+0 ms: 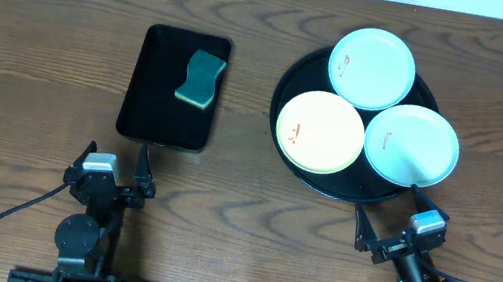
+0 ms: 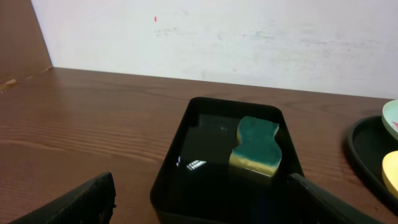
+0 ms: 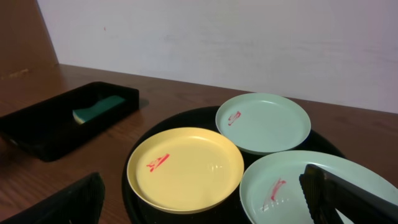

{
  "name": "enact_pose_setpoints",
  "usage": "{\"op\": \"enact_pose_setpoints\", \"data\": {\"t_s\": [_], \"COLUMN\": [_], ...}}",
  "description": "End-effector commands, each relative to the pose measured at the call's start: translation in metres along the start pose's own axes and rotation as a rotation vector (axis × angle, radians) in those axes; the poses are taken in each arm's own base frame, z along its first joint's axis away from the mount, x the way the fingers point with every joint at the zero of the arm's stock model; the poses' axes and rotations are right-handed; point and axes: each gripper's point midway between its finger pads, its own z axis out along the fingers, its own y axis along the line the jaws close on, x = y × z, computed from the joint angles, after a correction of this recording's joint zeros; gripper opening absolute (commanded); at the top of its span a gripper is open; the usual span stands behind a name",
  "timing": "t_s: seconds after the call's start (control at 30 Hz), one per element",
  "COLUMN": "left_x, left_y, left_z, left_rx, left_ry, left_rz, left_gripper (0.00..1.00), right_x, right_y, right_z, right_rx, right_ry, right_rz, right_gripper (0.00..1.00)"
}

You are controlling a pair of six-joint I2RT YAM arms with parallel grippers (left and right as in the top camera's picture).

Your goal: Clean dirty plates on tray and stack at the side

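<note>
Nothing cleaned: three red-smeared plates (image 1: 321, 132) lay on the tray (image 1: 289, 74) toward the worktop's (image 1: 44, 47) right edge, none stacked aside. The sponge (image 1: 201, 79) lay in its rectangular tray (image 1: 152, 100). My left end effector (image 1: 115, 158) and right end effector (image 1: 388, 215) stood wide, empty.

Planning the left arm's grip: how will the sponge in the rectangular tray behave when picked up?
The sponge probably squashes between jaws: it looks like foam under a green scrub layer. The rectangular tray glints as if wet, so it may be soaked and drip. Lying flat, it shouldn't roll.
</note>
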Motion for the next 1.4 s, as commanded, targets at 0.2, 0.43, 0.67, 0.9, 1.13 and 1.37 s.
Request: {"op": "enact_pose_setpoints", "data": {"t_s": [0.2,0.43,0.67,0.9,1.13,1.37], "left_x": [0.015,0.015,0.015,0.012,0.006,-0.007], "left_y": [0.001,0.001,0.001,-0.052,-0.074,-0.074], "left_z": [0.000,0.000,0.000,-0.008,-0.016,-0.017], "left_rx": [0.000,0.000,0.000,0.306,0.428,0.442], "left_ry": [0.054,0.054,0.054,0.091,0.148,0.099], "left_rz": [0.001,0.001,0.001,-0.280,-0.529,-0.513], "left_gripper": [0.88,0.87,0.88,0.88,0.88,0.88], "right_x": [0.001,0.001,0.001,0.001,0.001,0.001], "right_y": [0.001,0.001,0.001,0.001,0.001,0.001], "right_z": [0.000,0.000,0.000,0.000,0.000,0.000], "right_rx": [-0.003,-0.003,-0.003,-0.003,-0.003,-0.003], "right_ry": [0.001,0.001,0.001,0.001,0.001,0.001], "right_rz": [-0.011,-0.011,-0.011,-0.011,-0.011,-0.011], "right_gripper": [0.99,0.99,0.99,0.99,0.99,0.99]}}
